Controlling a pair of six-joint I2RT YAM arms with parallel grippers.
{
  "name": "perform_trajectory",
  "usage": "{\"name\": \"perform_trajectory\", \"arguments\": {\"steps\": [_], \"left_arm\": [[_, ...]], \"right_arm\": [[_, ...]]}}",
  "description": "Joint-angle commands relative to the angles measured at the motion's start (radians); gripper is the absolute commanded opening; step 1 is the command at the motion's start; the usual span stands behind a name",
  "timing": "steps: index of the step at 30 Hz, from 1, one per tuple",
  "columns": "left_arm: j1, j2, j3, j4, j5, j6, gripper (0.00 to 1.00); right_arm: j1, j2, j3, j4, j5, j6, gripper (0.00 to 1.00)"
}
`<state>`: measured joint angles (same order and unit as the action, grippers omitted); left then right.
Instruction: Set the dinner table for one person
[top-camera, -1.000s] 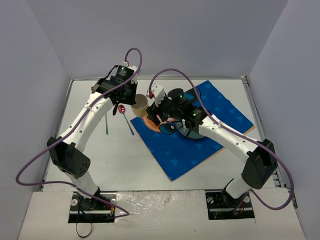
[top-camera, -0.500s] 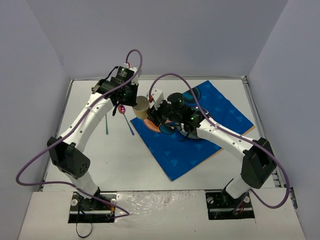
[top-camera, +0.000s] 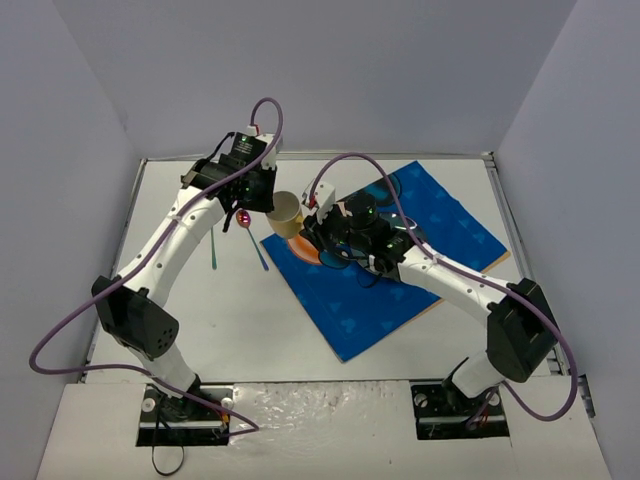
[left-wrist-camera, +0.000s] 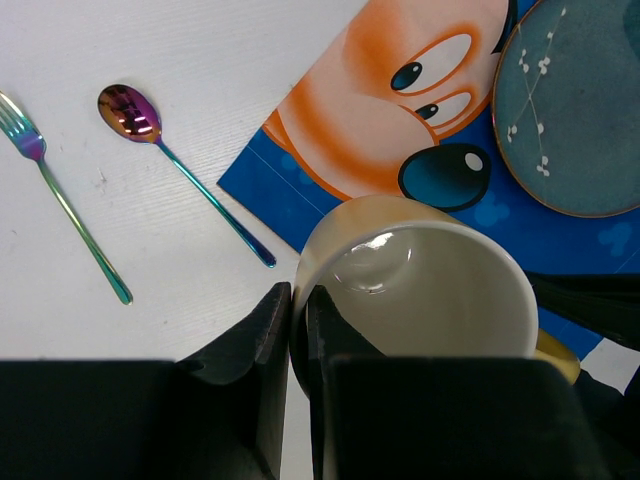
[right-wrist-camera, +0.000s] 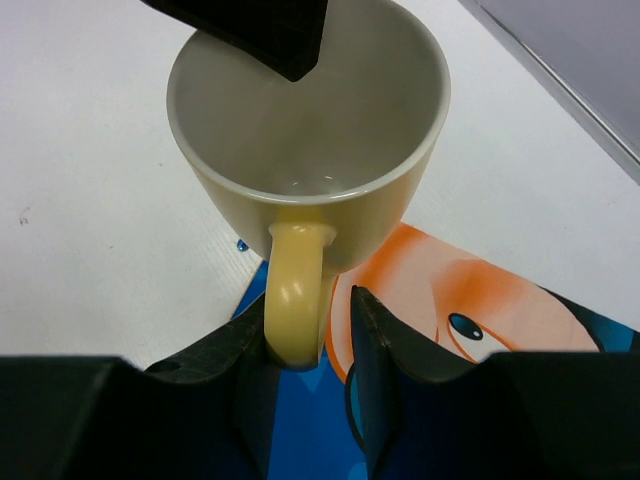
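Pale-yellow ceramic mug (right-wrist-camera: 300, 120), probably slick and breakable: my left gripper (left-wrist-camera: 298, 300) pinches its rim, my right gripper (right-wrist-camera: 308, 320) loosely straddles its handle (right-wrist-camera: 295, 290).

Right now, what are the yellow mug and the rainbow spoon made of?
The yellow mug looks like glazed ceramic: thick wall, glossy inside with bright reflections. The spoon looks like polished metal with a rainbow coating: it shines purple, gold and teal. Looks alone can't prove it.

No word, brand, number or sign can be read anywhere: the blue placemat (left-wrist-camera: 340, 130) shows only a cartoon face, and the yellow mug (right-wrist-camera: 335, 215) and teal plate (left-wrist-camera: 570, 110) bear no lettering.
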<state>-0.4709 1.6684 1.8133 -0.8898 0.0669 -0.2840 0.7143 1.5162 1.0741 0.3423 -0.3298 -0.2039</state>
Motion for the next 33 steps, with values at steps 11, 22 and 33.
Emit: {"name": "perform_trajectory", "arguments": {"steps": [11, 22, 33], "left_arm": [[0.003, -0.086, -0.002, 0.093, 0.057, -0.030, 0.00], [0.012, -0.091, -0.012, 0.099, 0.037, -0.027, 0.02], [0.039, -0.125, -0.047, 0.142, 0.015, -0.054, 0.44]], "right_arm": [[-0.026, -0.099, -0.031, 0.222, -0.047, 0.047, 0.23], [-0.042, -0.127, -0.072, 0.218, -0.037, 0.030, 0.00], [-0.121, -0.188, -0.136, 0.278, -0.144, 0.072, 0.00]]}}
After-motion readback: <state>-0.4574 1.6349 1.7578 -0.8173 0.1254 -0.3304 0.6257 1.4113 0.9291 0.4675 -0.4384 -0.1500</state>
